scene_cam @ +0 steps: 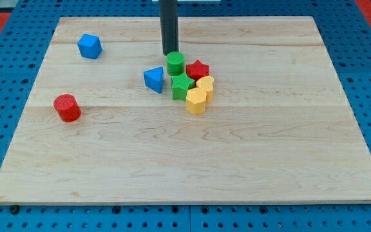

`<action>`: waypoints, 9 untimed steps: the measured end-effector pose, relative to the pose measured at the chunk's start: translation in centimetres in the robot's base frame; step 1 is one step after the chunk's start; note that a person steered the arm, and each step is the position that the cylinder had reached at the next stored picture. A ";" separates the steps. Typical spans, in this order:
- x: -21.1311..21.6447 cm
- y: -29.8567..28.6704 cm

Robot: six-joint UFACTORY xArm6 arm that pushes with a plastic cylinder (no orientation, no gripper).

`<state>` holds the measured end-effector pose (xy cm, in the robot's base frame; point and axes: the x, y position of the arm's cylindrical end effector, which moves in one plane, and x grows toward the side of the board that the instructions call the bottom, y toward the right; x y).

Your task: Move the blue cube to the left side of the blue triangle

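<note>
The blue cube (89, 46) lies near the board's upper left. The blue triangle (154, 79) lies near the board's middle, well to the right of and below the cube. My tip (170, 53) comes down from the view's top and stands just above the green cylinder (175, 63), up and to the right of the blue triangle and far right of the blue cube.
A cluster sits right of the blue triangle: the green cylinder, a red star (198, 69), a green star (181, 86), a yellow heart (205, 84) and a yellow hexagon (196, 101). A red cylinder (66, 107) stands at the left. The wooden board (185, 167) lies on blue pegboard.
</note>
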<state>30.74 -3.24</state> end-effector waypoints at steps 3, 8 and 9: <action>-2.7 -8.8; -7.8 -23.3; -7.3 -24.1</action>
<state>23.48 -27.29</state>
